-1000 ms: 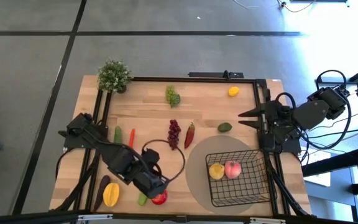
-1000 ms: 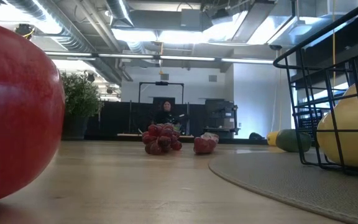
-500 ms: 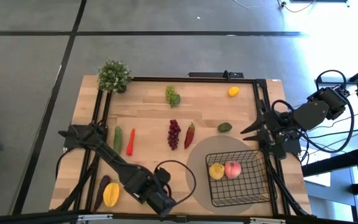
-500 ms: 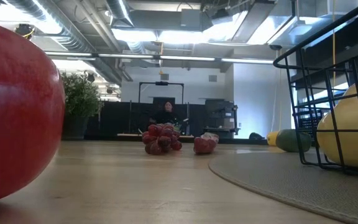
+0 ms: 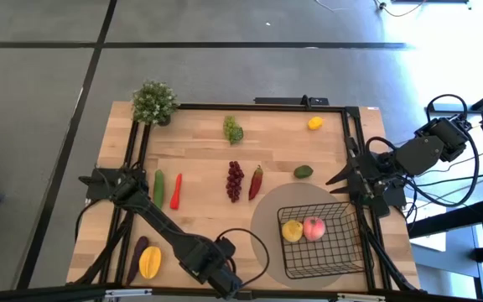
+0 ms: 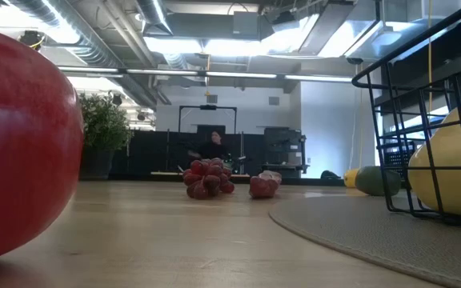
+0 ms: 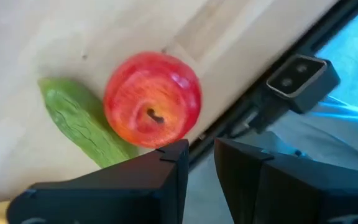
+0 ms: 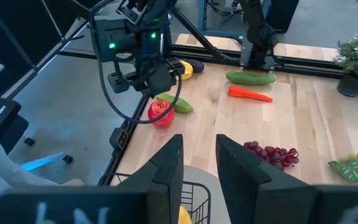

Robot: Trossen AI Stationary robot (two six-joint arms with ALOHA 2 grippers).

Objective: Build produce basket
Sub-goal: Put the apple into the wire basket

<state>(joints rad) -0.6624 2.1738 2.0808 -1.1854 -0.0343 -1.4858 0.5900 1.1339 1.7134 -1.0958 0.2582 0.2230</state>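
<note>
The black wire basket [image 5: 334, 252] stands on a round grey mat [image 5: 267, 222] at the near right, with a yellow fruit [image 5: 292, 231] and a pink peach [image 5: 314, 227] inside. The red apple [image 7: 153, 99] rests on the wood by the near edge, beside a green vegetable [image 7: 82, 127]. In the high view my left arm hides it. My left gripper [image 7: 201, 162] is part open and empty, hovering above the near edge just past the apple. It also shows in the right wrist view [image 8: 151, 78]. My right gripper [image 5: 335, 183] is part open and empty above the right rail, beyond the basket.
Loose on the wood are green grapes [image 5: 233, 130], a lemon [image 5: 314, 123], an avocado [image 5: 303, 172], dark red grapes [image 5: 236, 180], a chili [image 5: 257, 180], a cucumber [image 5: 158, 180], a carrot [image 5: 176, 189], a mango [image 5: 149, 262] and an eggplant [image 5: 137, 250]. A potted plant [image 5: 153, 102] stands at the far left corner.
My left gripper has gone from above the apple toward the table's near edge and a little right. The apple has stayed where it was. My right gripper has swung a little toward the near edge, turning toward the basket.
</note>
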